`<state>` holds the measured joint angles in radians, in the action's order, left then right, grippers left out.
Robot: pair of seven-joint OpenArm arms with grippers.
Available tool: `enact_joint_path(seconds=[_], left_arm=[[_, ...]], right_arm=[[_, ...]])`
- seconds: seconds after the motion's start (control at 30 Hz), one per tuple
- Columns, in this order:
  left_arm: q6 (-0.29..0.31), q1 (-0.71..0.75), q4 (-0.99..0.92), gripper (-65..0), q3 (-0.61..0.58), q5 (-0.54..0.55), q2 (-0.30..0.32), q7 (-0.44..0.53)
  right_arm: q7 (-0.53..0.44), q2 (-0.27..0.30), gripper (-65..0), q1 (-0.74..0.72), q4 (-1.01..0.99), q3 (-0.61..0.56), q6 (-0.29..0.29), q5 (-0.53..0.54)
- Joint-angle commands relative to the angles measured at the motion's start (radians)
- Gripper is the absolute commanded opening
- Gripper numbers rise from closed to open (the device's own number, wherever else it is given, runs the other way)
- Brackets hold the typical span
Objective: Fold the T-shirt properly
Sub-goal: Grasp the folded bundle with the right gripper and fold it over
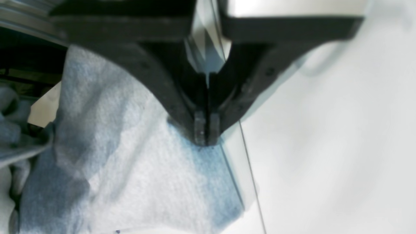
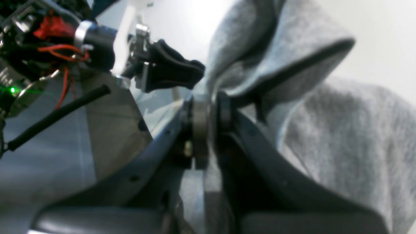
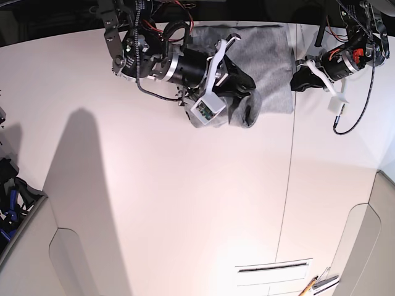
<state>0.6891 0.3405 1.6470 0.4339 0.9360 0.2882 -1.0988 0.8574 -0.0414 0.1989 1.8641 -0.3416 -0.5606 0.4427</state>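
Pinching the T-shirt (image 3: 265,61) from one side: left gripper (image 1: 206,138) shut, empty, above its edge, right gripper (image 2: 211,112) clamped on a raised fold. Shirt lies bunched at far end of counter (image 3: 185,203), btwn both arms.

The T-shirt (image 3: 265,58) is a heather grey, flecked lighter and darker (under the left wrist camera it reads almost pale blue). Its folded hem shows a dark, near-black line along the edge in the right wrist view. Both grippers, left (image 1: 207,130) and right (image 2: 211,113), are matte black. The table (image 3: 185,203) is plain off-white, and red wires (image 2: 61,55) run beside a small green light (image 2: 13,90).
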Motion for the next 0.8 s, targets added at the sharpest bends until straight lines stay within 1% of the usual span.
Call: enact_joint_path(seconds=[0.0,0.13,0.2,0.27,0.37,0.63,0.7,0.73,0.77], left_arm=[[0.009,-0.002,0.016,-65.0,0.005,0.021,0.011,0.018],[0.009,-0.002,0.016,-65.0,0.005,0.021,0.011,0.018],[0.009,-0.002,0.016,-65.0,0.005,0.021,0.011,0.018],[0.009,-0.002,0.016,-65.0,0.005,0.021,0.011,0.018],[0.009,-0.002,0.016,-65.0,0.005,0.021,0.011,0.018],[0.009,-0.002,0.016,-65.0,0.005,0.021,0.011,0.018],[0.009,-0.002,0.016,-65.0,0.005,0.021,0.011,0.018],[0.009,-0.002,0.016,-65.0,0.005,0.021,0.011,0.018],[0.009,-0.002,0.016,-65.0,0.005,0.021,0.011,0.018]], right_arm=[[-0.044,-0.007,-65.0,-0.01,0.017,-0.016,-0.003,0.006],[-0.104,-0.016,-65.0,-0.011,0.012,-0.052,0.035,-0.087],[-0.105,-0.032,-65.0,-0.011,0.006,-0.056,0.068,-0.104],[-0.105,-0.049,-65.0,-0.01,0.0,-0.056,0.087,-0.103],[-0.105,-0.064,-65.0,-0.01,-0.003,-0.06,0.087,-0.103],[-0.106,-0.064,-64.6,-0.01,-0.003,-0.114,0.086,-0.102],[-0.105,-0.064,-51.1,-0.01,-0.003,-0.137,0.086,-0.099],[-0.106,-0.064,-46.0,-0.01,-0.003,-0.15,0.086,-0.09],[-0.106,-0.064,-42.4,-0.01,-0.003,-0.164,0.086,-0.075]])
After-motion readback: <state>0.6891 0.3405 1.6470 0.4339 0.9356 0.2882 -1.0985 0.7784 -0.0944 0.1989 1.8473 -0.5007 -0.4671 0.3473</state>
